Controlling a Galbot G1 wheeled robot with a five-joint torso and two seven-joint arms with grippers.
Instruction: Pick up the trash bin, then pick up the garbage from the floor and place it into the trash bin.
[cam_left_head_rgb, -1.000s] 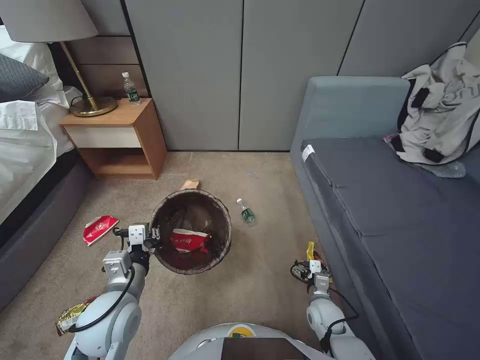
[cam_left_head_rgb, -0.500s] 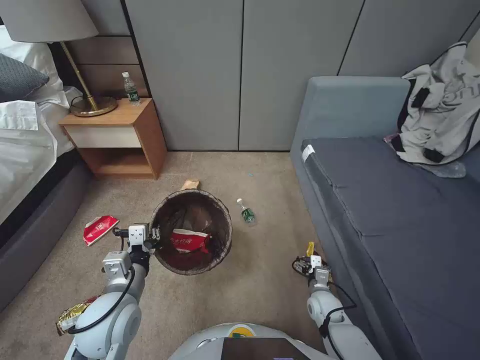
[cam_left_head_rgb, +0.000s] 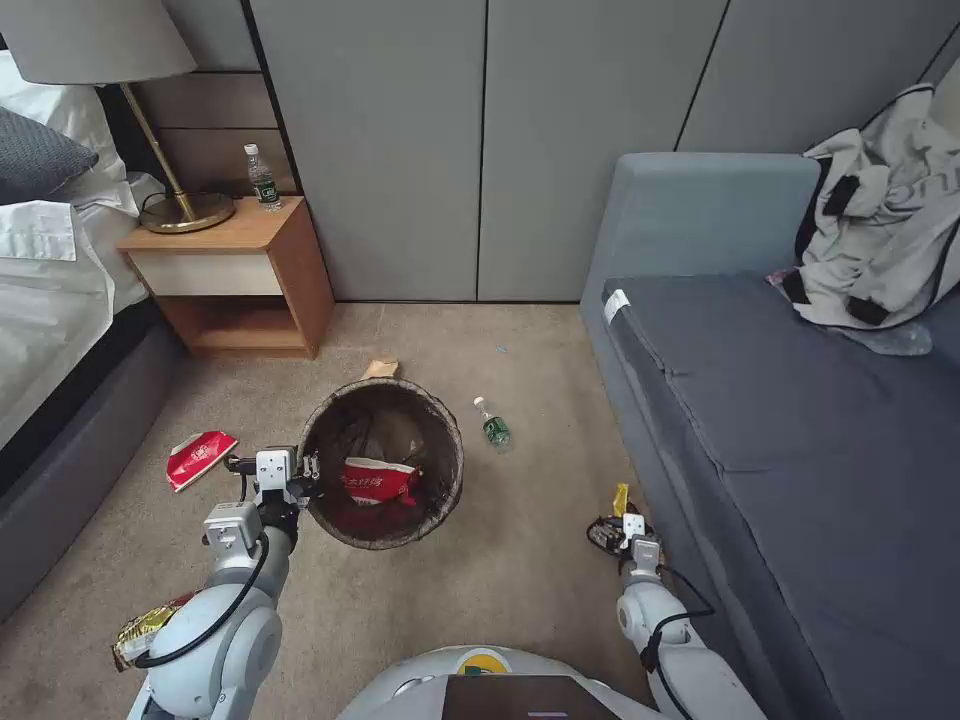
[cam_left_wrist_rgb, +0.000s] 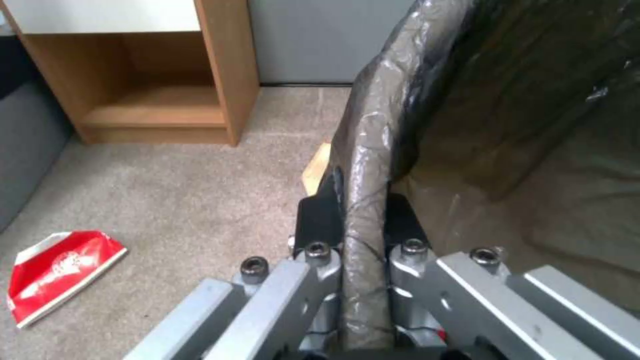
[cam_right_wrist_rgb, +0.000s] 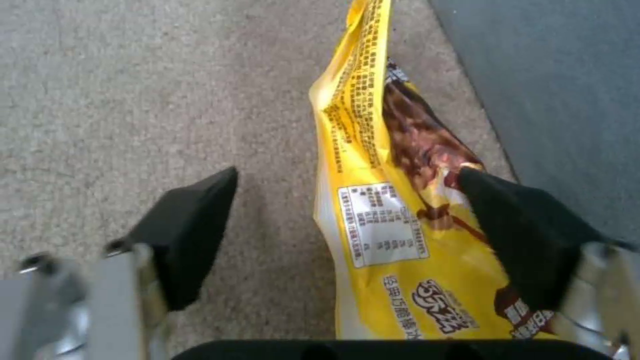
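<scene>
The trash bin (cam_left_head_rgb: 452, 440), lined with a dark bag, stands in mid-floor with a red-and-white carton (cam_left_head_rgb: 378, 482) inside. My left gripper (cam_left_head_rgb: 305, 470) is shut on its near-left rim (cam_left_wrist_rgb: 365, 165), one finger inside and one outside. By the sofa base, my right gripper (cam_left_head_rgb: 612, 535) is open low over the carpet, its fingers either side of a yellow snack wrapper (cam_right_wrist_rgb: 380, 225). More garbage lies about: a red carton (cam_left_head_rgb: 198, 457), a green-labelled bottle (cam_left_head_rgb: 492, 425), a brown paper bag (cam_left_head_rgb: 380, 369) behind the bin, and a gold wrapper (cam_left_head_rgb: 145, 630) by my left arm.
A grey sofa (cam_left_head_rgb: 780, 450) runs along the right with grey-white clothing (cam_left_head_rgb: 880, 220) on it. A wooden nightstand (cam_left_head_rgb: 235, 270) with a lamp and a bottle (cam_left_head_rgb: 262, 180) stands at the back left, beside the bed (cam_left_head_rgb: 50, 330). Open carpet lies between bin and sofa.
My right arm has shifted slightly to the right beside the sofa, staying at the yellow wrapper. The left gripper and the bin have not moved.
</scene>
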